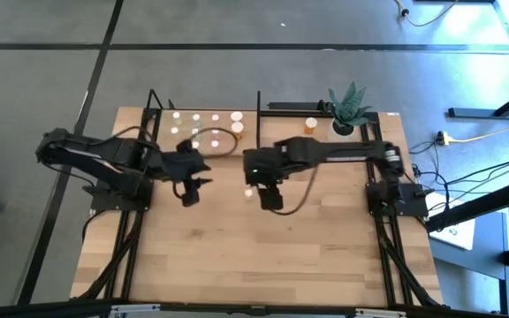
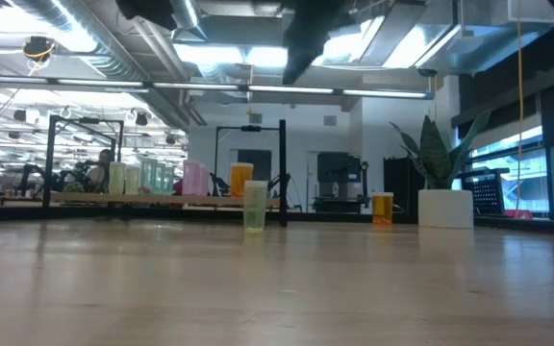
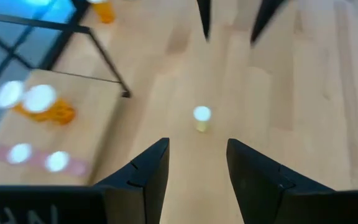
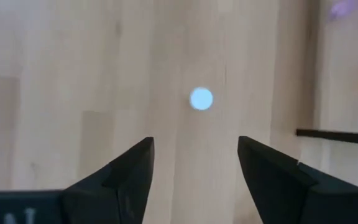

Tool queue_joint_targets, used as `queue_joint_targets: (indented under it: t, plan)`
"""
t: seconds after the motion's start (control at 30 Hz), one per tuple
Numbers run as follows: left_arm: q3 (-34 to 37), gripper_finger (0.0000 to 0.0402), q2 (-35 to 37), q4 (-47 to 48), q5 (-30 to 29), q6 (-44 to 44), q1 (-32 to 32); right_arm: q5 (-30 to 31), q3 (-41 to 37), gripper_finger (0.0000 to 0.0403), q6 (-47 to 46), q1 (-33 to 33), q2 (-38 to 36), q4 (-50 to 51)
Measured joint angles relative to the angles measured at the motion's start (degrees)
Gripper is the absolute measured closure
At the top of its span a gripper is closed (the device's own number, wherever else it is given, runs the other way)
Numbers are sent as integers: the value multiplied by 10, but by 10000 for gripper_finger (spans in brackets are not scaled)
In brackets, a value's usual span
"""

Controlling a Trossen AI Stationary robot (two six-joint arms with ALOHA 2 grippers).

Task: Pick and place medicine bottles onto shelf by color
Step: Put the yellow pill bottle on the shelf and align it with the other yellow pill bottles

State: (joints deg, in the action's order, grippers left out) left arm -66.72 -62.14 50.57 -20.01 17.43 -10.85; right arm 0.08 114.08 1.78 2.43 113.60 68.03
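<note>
A lone pale green medicine bottle (image 2: pixel 255 207) with a white cap stood upright on the bare wooden surface (image 1: pixel 237 256), near its middle and apart from the others. From above it showed as a small white dot (image 1: pixel 248 191) just beside the right gripper (image 1: pixel 270 200), which hung above the surface with its jaws apart and nothing between them. In the right wrist view the bottle's cap (image 4: pixel 201 99) lay ahead of the two dark fingers (image 4: pixel 124 171), not yet between them. The left gripper (image 1: pixel 189 193) hovered on the bottle's other side, a little farther off, its jaws also parted and empty; its wrist view showed the same bottle (image 3: pixel 202 116) standing beyond its fingertips (image 3: pixel 156 155).

The shelf (image 1: pixel 203 131) lay at the far left part of the surface, a pale board in a thin black frame. White-capped bottles stood on it in rows, among them an orange one (image 1: pixel 237 130) at its right end. Another orange bottle (image 1: pixel 311 125) stood alone on the surface beyond the shelf, near a potted plant (image 1: pixel 346 108) in a white pot at the far right
</note>
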Motion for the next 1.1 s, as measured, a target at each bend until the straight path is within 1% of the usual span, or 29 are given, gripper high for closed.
queue_joint_targets:
  t: [0.17, 0.3, 0.5, 0.57, 0.7, 0.83, 1.1]
  plan:
    - [0, 248, -48, -24, 17, -28, -20, 3, 0, 169, 0, 19, -61, -2]
    - [0, 248, -94, -57, 23, -26, -21, 3, 0, 169, 3, 37, -107, 0]
    - [0, 248, -158, -145, 28, -25, -20, 3, -1, 169, 47, 57, -174, 17]
    - [0, 248, -178, -176, 28, -25, -20, 3, -13, 169, 47, 61, -199, 19]
    - [0, 248, -216, -204, 28, -25, -17, 3, -59, 169, 47, 69, -240, 14]
    - [0, 248, -247, -206, 28, -9, -9, 3, -68, 169, 47, 69, -255, 7]
    - [0, 248, -278, -207, 28, 20, -7, 4, -69, 169, 47, 69, -248, 3]
